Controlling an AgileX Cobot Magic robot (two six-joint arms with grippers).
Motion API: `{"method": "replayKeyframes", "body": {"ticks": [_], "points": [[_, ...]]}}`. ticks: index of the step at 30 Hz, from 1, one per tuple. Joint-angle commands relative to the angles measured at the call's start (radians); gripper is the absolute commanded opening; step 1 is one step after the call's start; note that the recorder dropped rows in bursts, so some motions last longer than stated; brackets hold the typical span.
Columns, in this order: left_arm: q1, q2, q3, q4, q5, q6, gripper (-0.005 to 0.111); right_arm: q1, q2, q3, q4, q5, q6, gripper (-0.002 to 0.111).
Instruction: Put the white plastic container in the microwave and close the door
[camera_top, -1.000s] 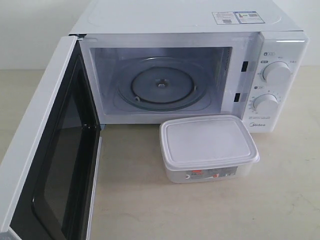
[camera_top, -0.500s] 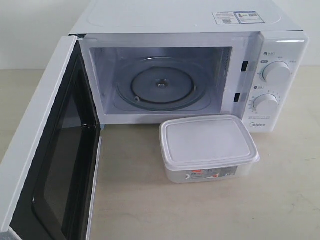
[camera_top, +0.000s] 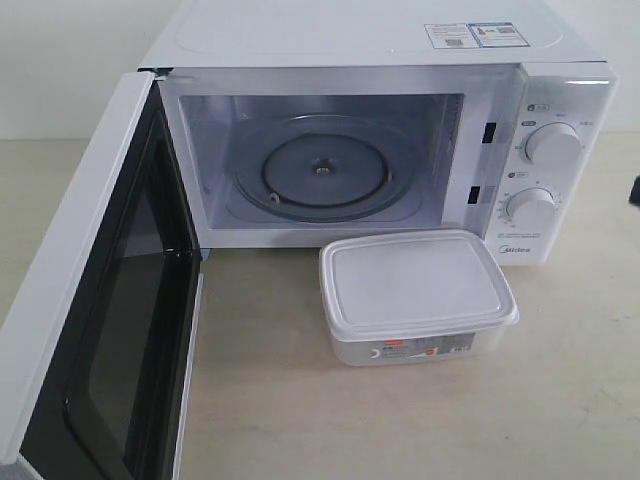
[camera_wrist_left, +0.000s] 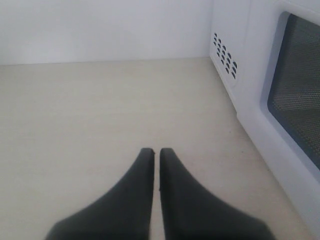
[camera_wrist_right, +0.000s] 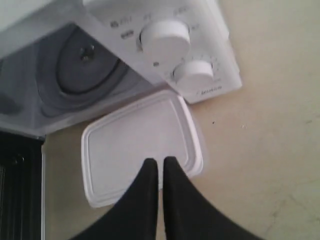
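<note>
Edging newly into sight at the tabletop's (camera_top: 400, 420) right edge, the right arm (camera_top: 635, 190) carries the right claw (camera_wrist_right: 160, 161), pinched shut and empty, to the right of the white plastic container (camera_top: 415, 290), untouched just before the microwave (camera_top: 300, 35), the door (camera_top: 70, 270) wide open.
</note>
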Motion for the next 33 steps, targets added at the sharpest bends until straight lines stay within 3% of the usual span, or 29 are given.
{"method": "replayKeyframes", "body": {"ticks": [1, 5, 8, 11, 14, 17, 20, 22, 24, 26, 28, 29, 31, 33], "points": [[-0.005, -0.003, 0.003, 0.001, -0.001, 0.007, 0.004, 0.001, 0.003, 0.147, 0.126, -0.104, -0.110, 0.000], [-0.005, -0.003, 0.003, 0.001, -0.001, 0.007, 0.004, 0.001, 0.003, 0.250, 0.180, -0.139, -0.149, 0.000], [-0.005, -0.003, 0.003, 0.001, -0.001, 0.007, 0.004, 0.023, -0.004, 0.331, 0.178, -0.228, -0.074, 0.000], [-0.005, -0.003, 0.003, 0.001, -0.001, 0.007, 0.004, 0.194, -0.062, 0.463, 0.176, -0.549, 0.087, 0.000], [-0.005, -0.003, 0.003, 0.001, -0.001, 0.007, 0.004, 0.378, -0.106, 0.501, 0.111, -0.739, 0.154, 0.000], [-0.005, -0.003, 0.003, 0.001, -0.001, 0.007, 0.004, 0.628, -0.092, 0.555, 0.019, -1.051, 0.435, 0.000], [-0.005, -0.003, 0.003, 0.001, -0.001, 0.007, 0.004, 0.772, 0.006, 0.629, 0.010, -1.302, 0.676, 0.000], [-0.005, -0.003, 0.003, 0.001, -0.001, 0.007, 0.004, 0.792, 0.114, 0.659, 0.081, -1.308, 0.809, 0.000], [-0.005, -0.003, 0.003, 0.001, -0.001, 0.007, 0.004, 0.792, 0.221, 0.670, 0.006, -1.405, 0.991, 0.001], [-0.005, -0.003, 0.003, 0.001, -0.001, 0.007, 0.004, 0.792, 0.334, 0.667, -0.084, -1.514, 1.175, 0.010], [-0.005, -0.003, 0.003, 0.001, -0.001, 0.007, 0.004, 0.792, 0.434, 0.649, -0.095, -1.537, 1.313, 0.029], [-0.005, -0.003, 0.003, 0.001, -0.001, 0.007, 0.004, 0.792, 0.496, 0.633, -0.147, -1.578, 1.409, 0.045], [-0.005, -0.003, 0.003, 0.001, -0.001, 0.007, 0.004, 0.792, 0.570, 0.597, -0.190, -1.586, 1.482, 0.052], [-0.005, -0.003, 0.003, 0.001, -0.001, 0.007, 0.004, 0.792, 0.635, 0.559, -0.194, -1.596, 1.515, 0.048]]}}
